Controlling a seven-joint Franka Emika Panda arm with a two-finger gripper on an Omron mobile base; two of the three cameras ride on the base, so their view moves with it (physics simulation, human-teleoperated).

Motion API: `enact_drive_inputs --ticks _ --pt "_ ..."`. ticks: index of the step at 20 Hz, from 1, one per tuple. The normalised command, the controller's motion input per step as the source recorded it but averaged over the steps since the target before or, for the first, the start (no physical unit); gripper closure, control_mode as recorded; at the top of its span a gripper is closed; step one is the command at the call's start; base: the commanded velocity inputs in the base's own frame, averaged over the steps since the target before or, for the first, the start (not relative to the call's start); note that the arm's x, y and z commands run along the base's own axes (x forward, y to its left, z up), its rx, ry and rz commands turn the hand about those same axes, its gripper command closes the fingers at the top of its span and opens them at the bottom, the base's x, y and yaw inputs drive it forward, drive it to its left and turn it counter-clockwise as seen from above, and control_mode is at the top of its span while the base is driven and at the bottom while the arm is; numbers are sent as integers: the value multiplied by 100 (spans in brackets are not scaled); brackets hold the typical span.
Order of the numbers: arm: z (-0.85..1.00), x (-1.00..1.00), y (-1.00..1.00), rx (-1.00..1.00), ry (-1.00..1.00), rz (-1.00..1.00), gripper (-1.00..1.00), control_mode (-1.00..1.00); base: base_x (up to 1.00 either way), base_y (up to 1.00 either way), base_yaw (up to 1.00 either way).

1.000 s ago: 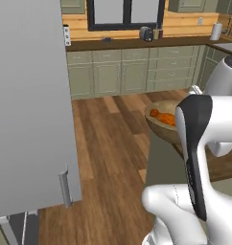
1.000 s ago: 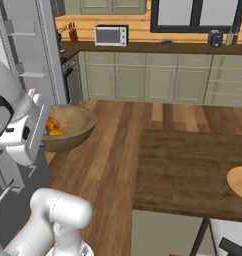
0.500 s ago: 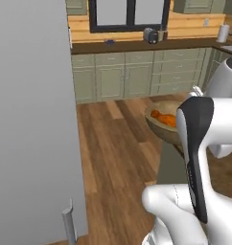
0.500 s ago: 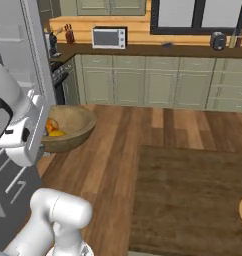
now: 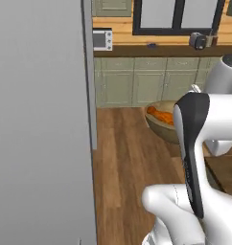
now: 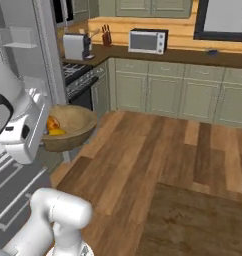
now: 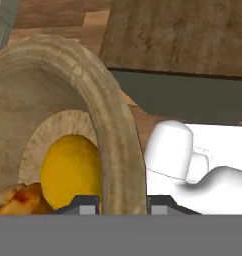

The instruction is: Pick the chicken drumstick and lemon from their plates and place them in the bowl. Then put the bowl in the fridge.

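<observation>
Clamped on the thick rim of the bowl (image 7: pixel 118 145) at lower centre of the hand view: gripper (image 7: pixel 120 207). Inside, lemon (image 7: pixel 70 170) beside drumstick (image 7: pixel 15 199) at lower left, long axis unclear. Carried level above wood floor (image 6: pixel 158 160). Grey fridge (image 5: pixel 41 119) at left, green cabinets (image 6: pixel 168 95) behind.

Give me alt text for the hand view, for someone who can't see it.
The gripper is clamped on the thick rim of the wooden bowl, seen from close up. Inside lie the lemon and, at the lower left edge, part of the chicken drumstick; wood floor and a dark wooden counter top lie beyond.
</observation>
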Motion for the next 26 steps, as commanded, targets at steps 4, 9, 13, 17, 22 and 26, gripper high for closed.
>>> enact_drive_inputs --ticks 4,9,13,17,22,26 --pt "0 0 0 0 0 0 100 100 18 -2 38" --pt "0 0 0 0 0 0 100 100 45 -6 34" --pt "0 0 0 0 0 0 100 100 74 -10 10" --pt "0 0 0 0 0 0 100 100 100 -20 3" --pt "0 0 0 0 0 0 100 100 94 -9 3" --pt "0 0 0 0 0 0 100 100 94 0 2"
